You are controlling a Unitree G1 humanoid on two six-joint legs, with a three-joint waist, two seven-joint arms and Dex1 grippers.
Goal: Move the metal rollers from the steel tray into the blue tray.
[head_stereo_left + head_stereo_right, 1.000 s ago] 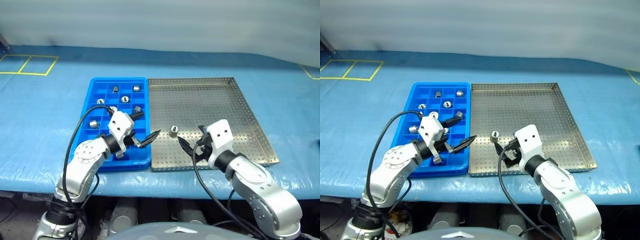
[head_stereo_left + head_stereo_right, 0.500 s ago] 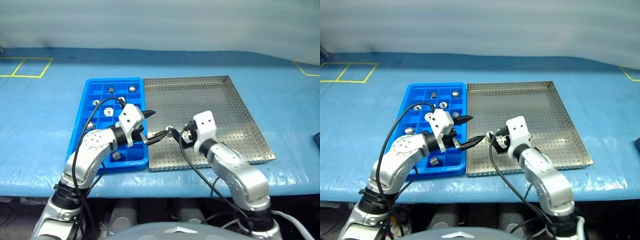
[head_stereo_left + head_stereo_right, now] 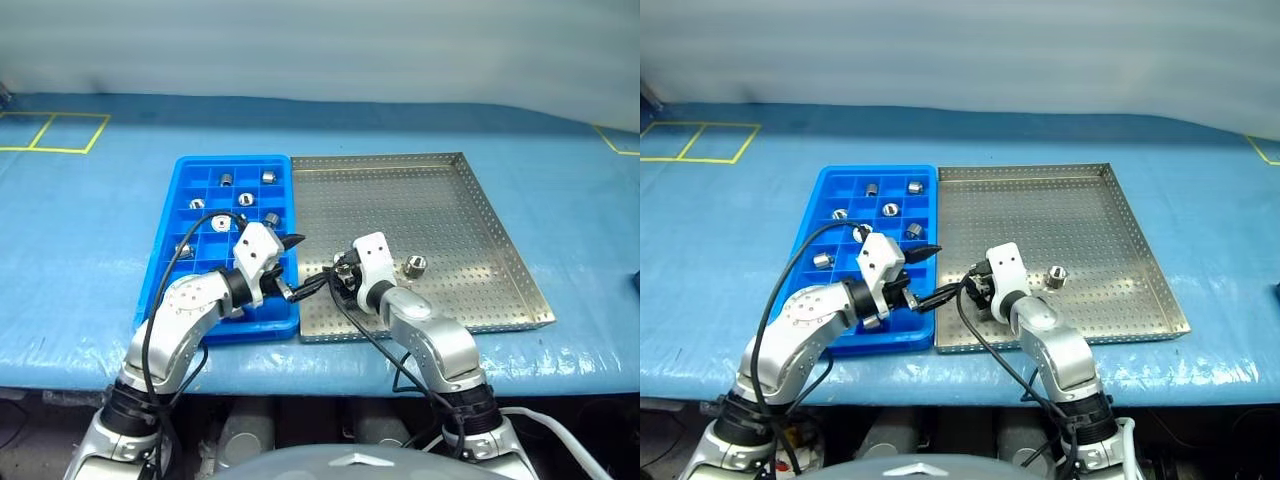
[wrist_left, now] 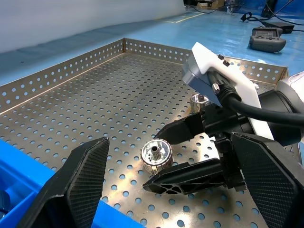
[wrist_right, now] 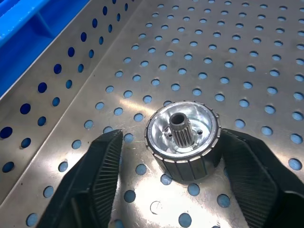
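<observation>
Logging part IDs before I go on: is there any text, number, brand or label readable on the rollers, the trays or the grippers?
None can be read.
Metal roller between the right gripper fingers: bare metal, splined bore, no marking.
Steel tray: perforations only.
Blue tray: no label.
Yellow floor-tape lines on the blue table cover: outlines, no characters.

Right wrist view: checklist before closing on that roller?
1. Roller sits between the right gripper fingers: ok.
2. Roller stands on end on the steel tray: ok.
3. Both fingers touch the roller: not ok, gap on one side.
4. Left gripper open, apart from the roller: ok.
5. Second roller clear of the grasp: ok.
6. Blue tray has free compartments: ok.
</observation>
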